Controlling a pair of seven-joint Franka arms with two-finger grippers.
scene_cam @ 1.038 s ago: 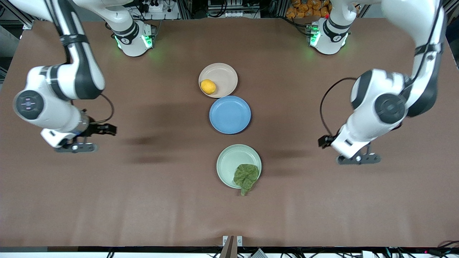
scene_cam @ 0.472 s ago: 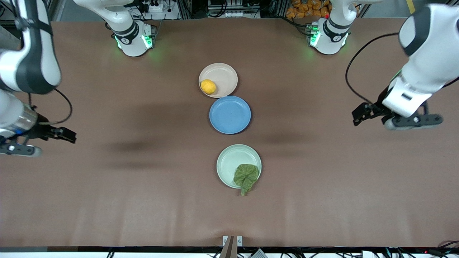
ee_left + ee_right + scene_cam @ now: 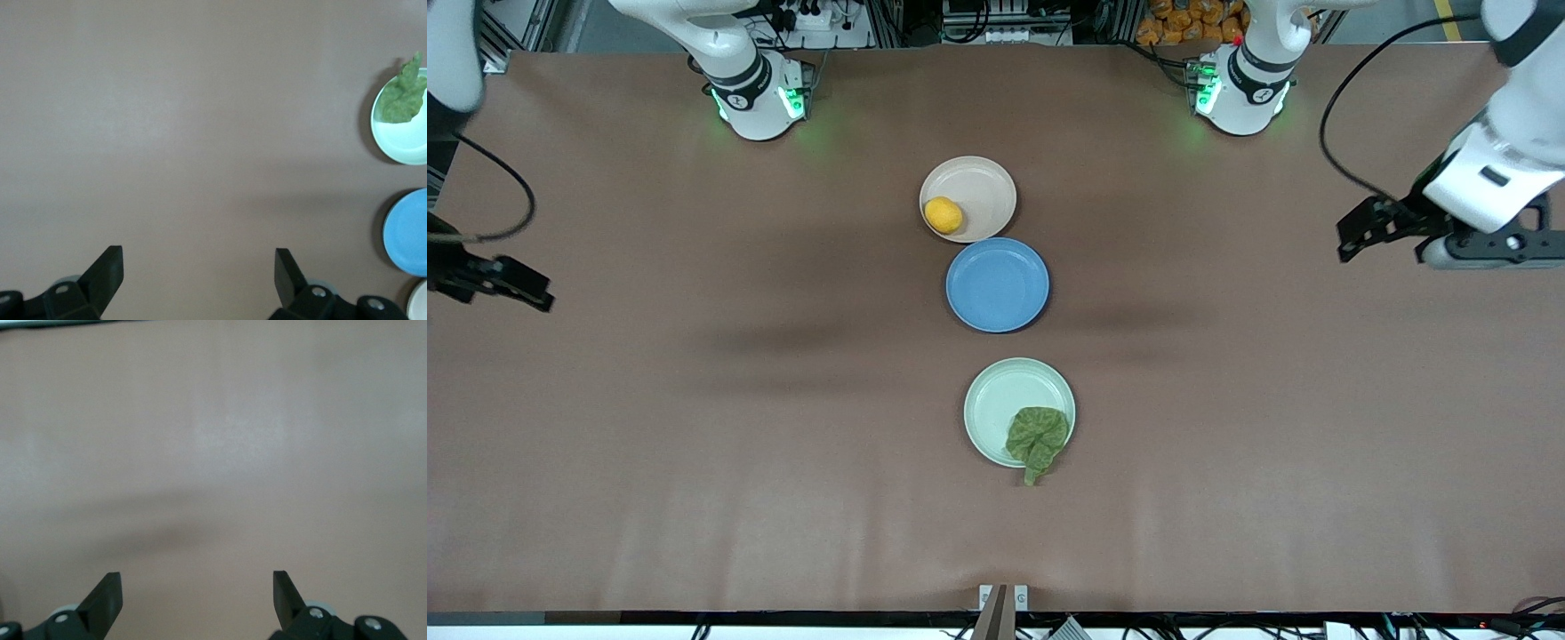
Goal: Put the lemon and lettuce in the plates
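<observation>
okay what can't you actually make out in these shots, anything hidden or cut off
- Right gripper: front view, mostly cut off by the picture's edge; fingers show open only in the right wrist view.
- Lettuce: the plate surface under the leaf is hidden.
- Beige plate: left wrist view, a sliver at the corner; lemon outside it.

A wide matte brown tabletop (image 3: 694,462) fills the scene, evenly lit, with metal framing, cables and orange items crowded along its base-side edge.
</observation>
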